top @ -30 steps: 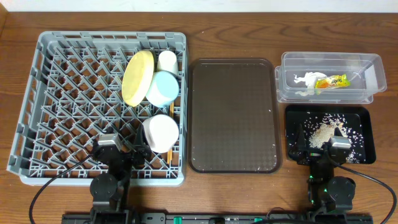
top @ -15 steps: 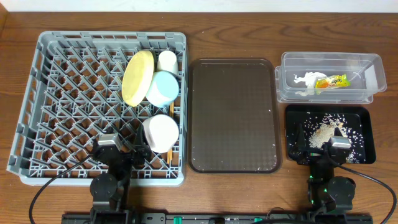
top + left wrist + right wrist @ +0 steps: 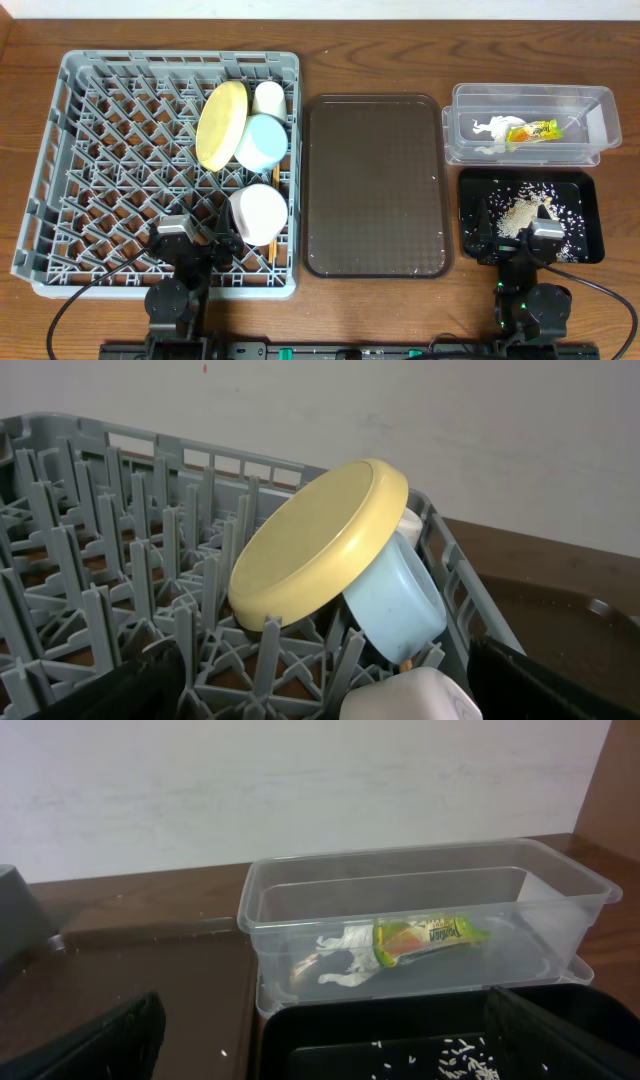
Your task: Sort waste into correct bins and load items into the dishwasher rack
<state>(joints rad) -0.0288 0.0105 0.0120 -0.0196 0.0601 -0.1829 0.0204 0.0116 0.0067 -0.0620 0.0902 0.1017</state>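
Where the big grey rack [image 3: 100, 160] sits on the table [image 3: 320, 30], the left tool [image 3: 195, 242] hangs wide open over its near edge, holding nothing. The right tool [image 3: 512, 235] gapes empty over the black tray [image 3: 595, 215] of crumbs [image 3: 517, 212]. The clear tub [image 3: 600, 110] holds the napkin [image 3: 485, 128] and wrapper [image 3: 532, 131]. In the rack, the yellow plate [image 3: 221, 125] leans on the blue bowl [image 3: 262, 142], half hiding the white cup [image 3: 268, 97]. The white bowl [image 3: 259, 213] covers most of the chopsticks [image 3: 273, 245].

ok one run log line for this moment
left gripper: open, by large grey plastic dishwasher rack | right gripper: open, over shallow black tray | both empty
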